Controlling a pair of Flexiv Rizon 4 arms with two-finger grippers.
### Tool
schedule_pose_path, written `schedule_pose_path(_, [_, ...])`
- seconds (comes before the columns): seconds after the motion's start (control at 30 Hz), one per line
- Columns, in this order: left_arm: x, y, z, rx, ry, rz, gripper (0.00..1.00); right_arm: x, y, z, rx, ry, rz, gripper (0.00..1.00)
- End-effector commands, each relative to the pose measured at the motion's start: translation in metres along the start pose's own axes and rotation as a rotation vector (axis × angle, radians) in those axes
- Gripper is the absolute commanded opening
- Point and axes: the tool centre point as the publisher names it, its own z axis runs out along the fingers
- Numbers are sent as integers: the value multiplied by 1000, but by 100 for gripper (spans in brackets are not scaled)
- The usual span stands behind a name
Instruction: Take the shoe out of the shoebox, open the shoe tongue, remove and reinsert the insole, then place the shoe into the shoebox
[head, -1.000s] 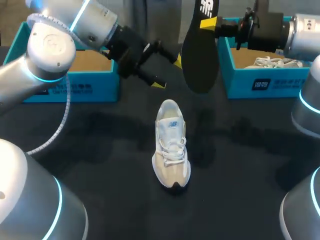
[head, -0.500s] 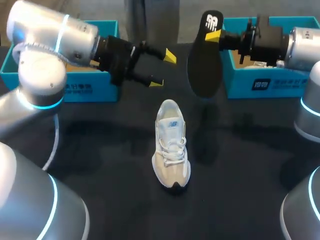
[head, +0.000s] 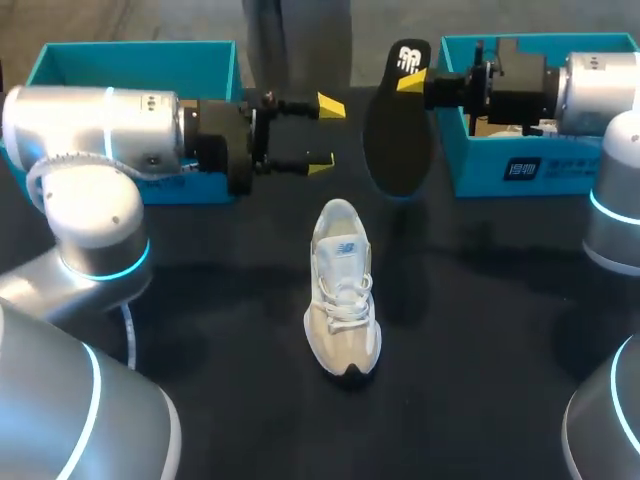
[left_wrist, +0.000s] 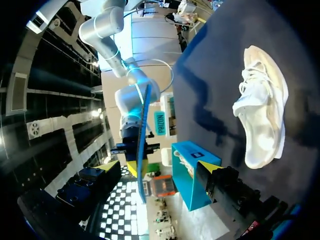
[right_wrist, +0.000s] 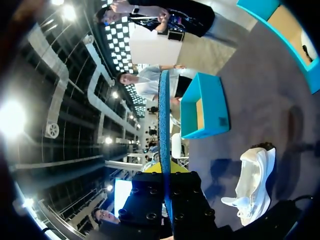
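Head view: a black table (head: 480, 330) is seen spanning the scene, with the left arm (head: 90, 130) brought in from one side and the right arm (head: 600, 90) from the other. Two teal shoeboxes are set at the far side, the left shoebox (head: 60, 65) behind the left arm and the right shoebox (head: 500, 170) under the right arm. The white shoe (head: 343, 290) is stood upright on its sole in the middle of the table, outside both boxes, with its laces tied and its heel turned toward the boxes. The dark insole (head: 395, 135) is held in the air between the two boxes, beyond the shoe's heel and clear of it. It is pinched near its logo end by the right fingers (head: 410, 82), and from the right wrist it is seen edge-on (right_wrist: 164, 125) between them. The left fingers (head: 325, 136) are spread wide with nothing between them, held above the table beside the insole but apart from it.
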Motion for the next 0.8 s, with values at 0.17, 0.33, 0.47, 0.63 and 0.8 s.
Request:
schedule_pose_path(0.17, [-3,3,16,-16,-65,14,100,-8,-4,21,14,-7,23,0])
schedule_pose_path(0.33, [-7,7,23,1,-78,20,100,-9,-7,27,32,-6,25,0])
schedule_pose_path(0.47, [-8,9,30,17,-91,25,96,-8,-7,30,39,-7,25,0])
schedule_pose_path(0.63, [-9,8,34,37,-96,23,81,-5,-5,32,40,-8,19,0])
schedule_pose_path(0.8, [-10,5,36,52,-93,24,82,-5,-4,32,42,-7,17,0])
